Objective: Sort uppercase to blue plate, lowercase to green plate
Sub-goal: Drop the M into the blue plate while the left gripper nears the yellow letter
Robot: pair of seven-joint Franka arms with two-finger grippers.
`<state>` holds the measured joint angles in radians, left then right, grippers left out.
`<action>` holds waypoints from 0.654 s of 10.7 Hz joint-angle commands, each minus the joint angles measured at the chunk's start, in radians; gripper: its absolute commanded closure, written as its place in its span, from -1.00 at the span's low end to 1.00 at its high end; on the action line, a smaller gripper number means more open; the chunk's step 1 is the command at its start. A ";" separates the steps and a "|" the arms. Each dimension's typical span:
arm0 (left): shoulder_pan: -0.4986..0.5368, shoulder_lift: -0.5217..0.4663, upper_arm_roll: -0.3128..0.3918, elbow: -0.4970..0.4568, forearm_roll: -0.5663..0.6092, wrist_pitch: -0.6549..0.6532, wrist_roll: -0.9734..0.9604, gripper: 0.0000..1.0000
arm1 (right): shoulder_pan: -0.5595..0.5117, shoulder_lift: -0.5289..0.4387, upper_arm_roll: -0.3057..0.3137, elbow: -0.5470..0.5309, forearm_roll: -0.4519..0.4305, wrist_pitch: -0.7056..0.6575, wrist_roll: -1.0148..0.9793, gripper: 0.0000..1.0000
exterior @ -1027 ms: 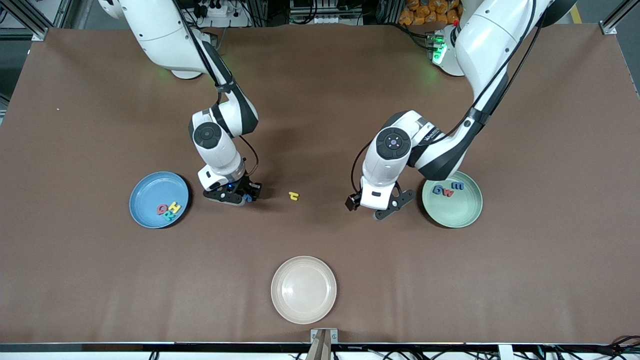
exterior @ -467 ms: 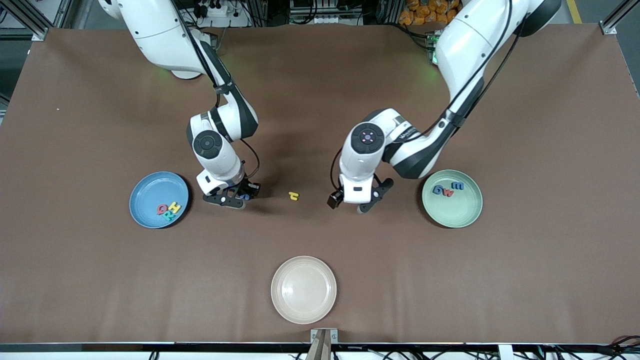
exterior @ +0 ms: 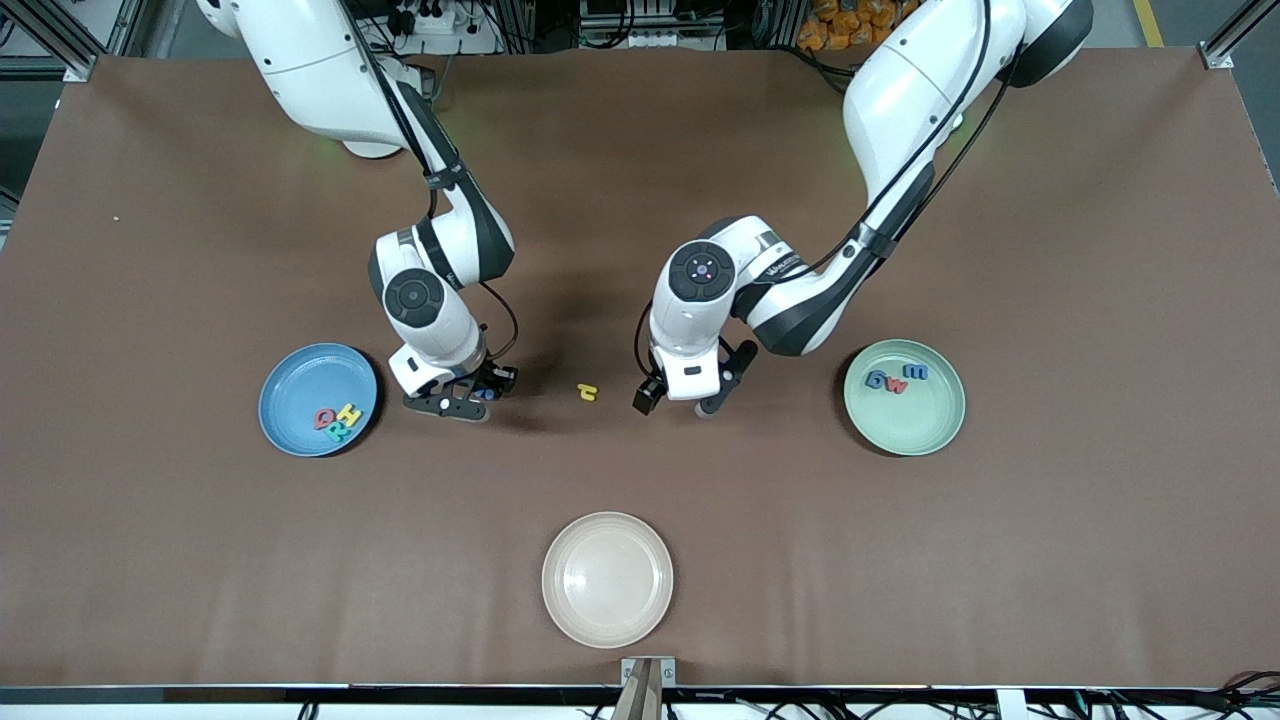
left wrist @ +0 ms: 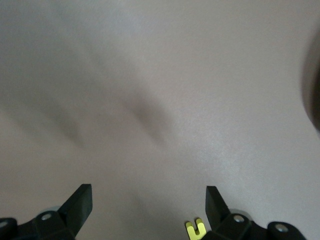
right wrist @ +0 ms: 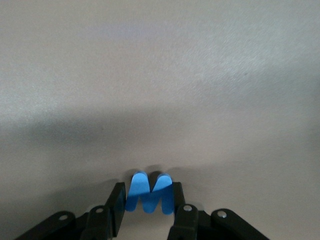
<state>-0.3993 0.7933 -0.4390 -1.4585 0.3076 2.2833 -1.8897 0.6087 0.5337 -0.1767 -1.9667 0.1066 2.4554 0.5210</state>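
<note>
Right gripper (right wrist: 145,210) clamps blue W (right wrist: 148,192) mid-bench beside blue plate (exterior: 290,385); left gripper (left wrist: 149,207), fingers apart, nears yellow h (exterior: 588,391). Six letters already plated.

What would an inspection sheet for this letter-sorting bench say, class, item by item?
Surface: brown table, flat.
Job's things: blue plate holds red Q, teal R and yellow H; green plate holds blue g, red w and blue m; yellow h lies on the table between the hands.
Clutter: cream plate, empty.
Hands: right hand shut on blue W; left hand open beside the yellow h.
Cables: black cables run along both arms.
Surroundings: equipment past the table edge at the arms' bases.
</note>
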 commanded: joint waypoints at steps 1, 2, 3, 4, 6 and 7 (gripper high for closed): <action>-0.021 0.017 0.014 0.046 -0.092 -0.014 -0.034 -1.00 | -0.012 -0.030 -0.045 0.067 -0.019 -0.160 -0.118 0.51; -0.024 0.021 0.028 0.049 -0.120 -0.015 -0.064 -1.00 | -0.012 -0.049 -0.084 0.077 -0.019 -0.206 -0.189 0.51; -0.048 0.027 0.054 0.064 -0.123 -0.013 -0.109 -1.00 | -0.012 -0.063 -0.121 0.080 -0.019 -0.240 -0.267 0.51; -0.077 0.043 0.081 0.082 -0.124 -0.013 -0.159 -1.00 | -0.012 -0.070 -0.165 0.080 -0.019 -0.257 -0.351 0.51; -0.119 0.073 0.105 0.095 -0.124 -0.013 -0.216 -1.00 | -0.012 -0.078 -0.239 0.074 -0.019 -0.273 -0.503 0.51; -0.139 0.084 0.108 0.098 -0.124 -0.010 -0.233 -1.00 | -0.015 -0.078 -0.265 0.066 -0.018 -0.270 -0.560 0.51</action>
<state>-0.4928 0.8439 -0.3547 -1.4066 0.2066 2.2832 -2.0874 0.5941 0.4748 -0.4131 -1.8790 0.0966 2.1920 0.0378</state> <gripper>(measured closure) 0.000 0.577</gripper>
